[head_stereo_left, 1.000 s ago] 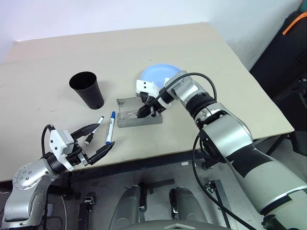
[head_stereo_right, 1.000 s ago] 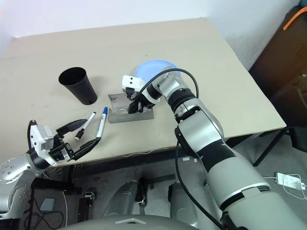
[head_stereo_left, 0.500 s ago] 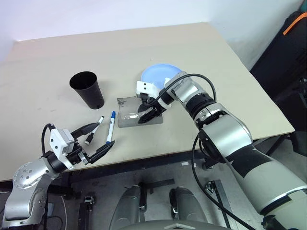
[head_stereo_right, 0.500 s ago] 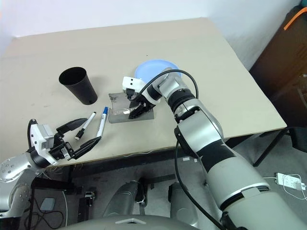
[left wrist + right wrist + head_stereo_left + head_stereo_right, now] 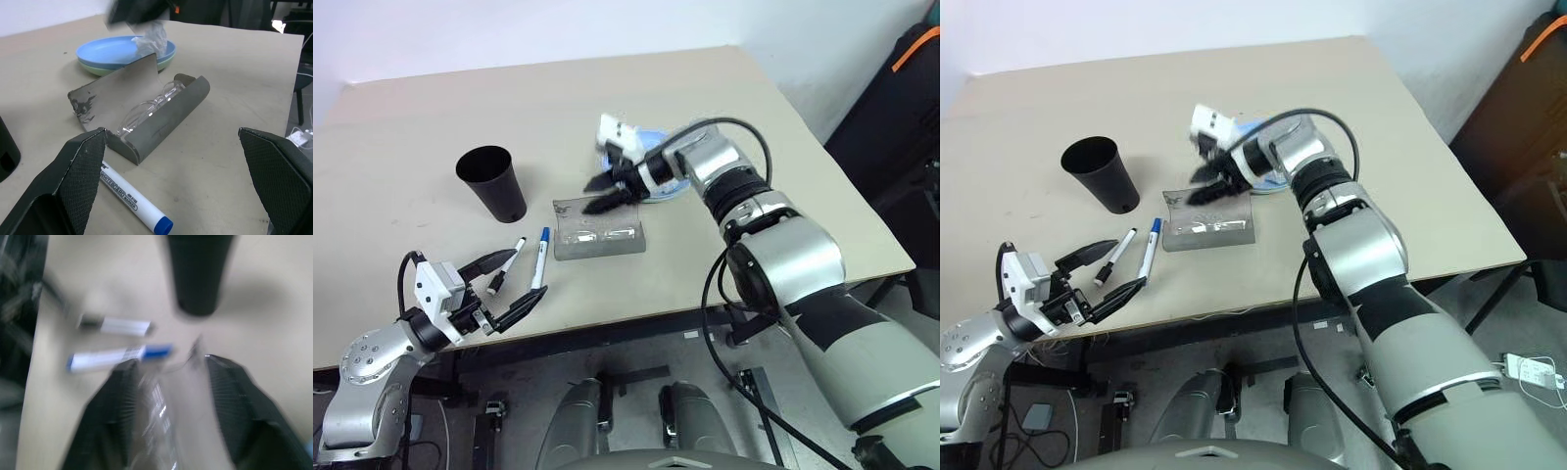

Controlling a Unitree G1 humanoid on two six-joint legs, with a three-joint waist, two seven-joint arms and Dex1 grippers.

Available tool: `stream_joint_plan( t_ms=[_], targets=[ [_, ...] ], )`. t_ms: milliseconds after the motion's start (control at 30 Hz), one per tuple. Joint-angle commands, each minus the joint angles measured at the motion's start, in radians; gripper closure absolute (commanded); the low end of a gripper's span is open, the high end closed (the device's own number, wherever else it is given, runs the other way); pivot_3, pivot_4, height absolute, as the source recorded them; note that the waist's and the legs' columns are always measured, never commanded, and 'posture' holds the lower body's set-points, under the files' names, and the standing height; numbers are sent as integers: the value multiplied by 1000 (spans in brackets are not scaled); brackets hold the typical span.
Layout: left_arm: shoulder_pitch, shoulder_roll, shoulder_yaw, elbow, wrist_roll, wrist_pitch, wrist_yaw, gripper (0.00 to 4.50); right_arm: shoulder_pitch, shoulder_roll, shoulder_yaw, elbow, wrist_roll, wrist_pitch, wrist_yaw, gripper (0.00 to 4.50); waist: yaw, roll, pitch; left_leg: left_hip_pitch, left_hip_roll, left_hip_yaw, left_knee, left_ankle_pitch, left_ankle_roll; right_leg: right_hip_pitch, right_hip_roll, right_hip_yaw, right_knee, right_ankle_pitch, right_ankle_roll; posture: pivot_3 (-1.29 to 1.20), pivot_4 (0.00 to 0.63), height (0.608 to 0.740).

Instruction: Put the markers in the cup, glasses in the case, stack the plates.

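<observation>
Down in the lower left of the head view, our left gripper point(image 5: 530, 272) hung at the near edge of the table point(image 5: 431, 117) with its two fingers spread wide and nothing in them. Just past it lay the two markers, side by side: the black-capped marker point(image 5: 506, 266) and the blue-capped marker point(image 5: 538, 262). Neither was in the cup point(image 5: 494, 183), which stood upright a bit farther back, toward the left.

In the middle of the frame the case point(image 5: 599, 238) lay open, and the glasses point(image 5: 151, 105) were inside it. So we think the glasses step was as good as done. Our right gripper point(image 5: 599, 193) was in the air just above the case, its fingers apart with nothing between them that we could see.

Behind the case the plates point(image 5: 112, 51) sat blue on green, so they looked stacked.

The markers were still to come. That would need a careful pinch on one thin marker, then a lift over the cup's rim.

The right gripper was blurry. Its arm hid most of the plates in the head view. We could not tell if the small white tissue point(image 5: 152, 36) was lying on the plates or touching the gripper
</observation>
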Motion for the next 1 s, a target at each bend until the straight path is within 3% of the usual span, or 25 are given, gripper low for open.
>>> stream_joint_plan(
  t_ms=[33,133,333,600,1000],
  targets=[
    [-8,8,19,-17,-9,-4,3,0,-27,-16,-41,-20,25,3,-93,3387,0,0,0,0,0,0,0,0,0,0,0,0,0,0,0,0,150,712],
    [-20,8,14,-16,-6,2,9,0,-16,-9,-61,-5,27,-17,-206,4443,0,0,0,0,0,0,0,0,0,0,-1,0,0,0,0,0,150,712],
    [-32,13,14,-35,-10,24,22,0,24,26,-45,20,-11,-87,-378,4481,-2,0,0,0,0,0,0,0,0,0,0,0,0,0,0,0,150,712],
    [-13,13,31,-71,-19,45,37,0,83,40,6,54,-92,-146,-487,4481,-1,0,0,0,0,0,1,0,0,1,0,0,0,0,0,0,150,712],
    [58,13,78,-81,-30,24,25,0,108,42,104,53,-182,-104,-239,4481,-2,-1,0,3,1,0,1,0,0,4,1,0,0,0,0,0,150,712]
  ],
)
